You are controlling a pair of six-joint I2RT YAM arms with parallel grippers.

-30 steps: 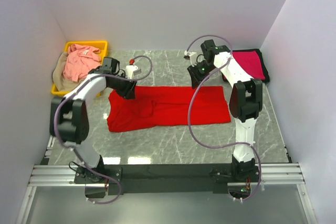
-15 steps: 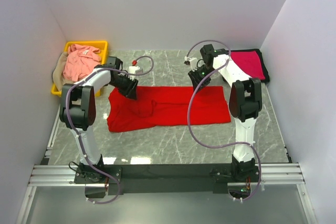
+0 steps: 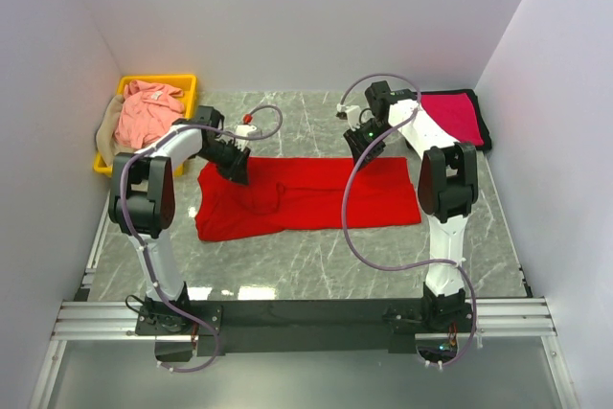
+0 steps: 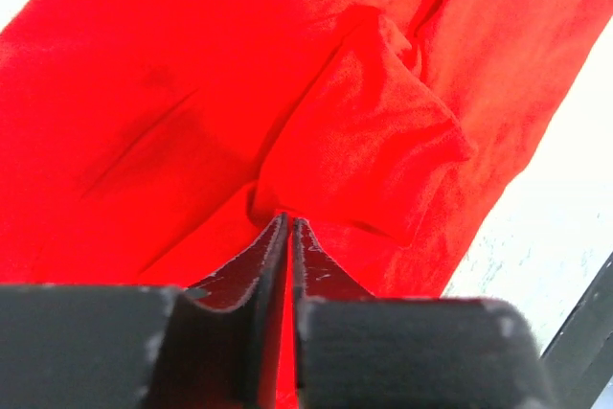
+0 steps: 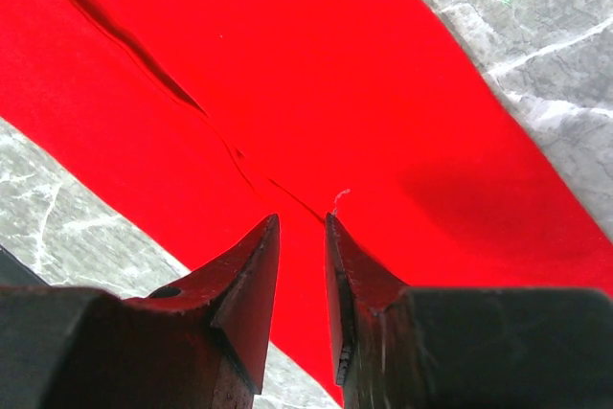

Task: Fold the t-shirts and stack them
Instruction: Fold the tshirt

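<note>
A bright red t-shirt (image 3: 316, 193) lies spread flat across the middle of the grey marble table. My left gripper (image 3: 238, 174) is just above its far left corner. In the left wrist view its jaws (image 4: 289, 219) are pressed nearly together, with nothing pinched between them, above the red t-shirt (image 4: 192, 93). My right gripper (image 3: 356, 152) is at the shirt's far edge, right of centre. Seen from the right wrist, the right gripper (image 5: 301, 219) is open, with its tips just above the red t-shirt (image 5: 335, 74) beside a crease.
A yellow bin (image 3: 182, 80) at the back left holds a salmon pink t-shirt (image 3: 148, 112), and a tan t-shirt (image 3: 105, 138) hangs over its side. A crimson-magenta t-shirt (image 3: 455, 114) lies folded at the back right. Bare marble table (image 5: 536, 26) shows beyond the red cloth.
The left gripper lowered towards the shirt's far left corner, and its jaws closed. The right gripper shifted slightly along the far edge and stayed open.
</note>
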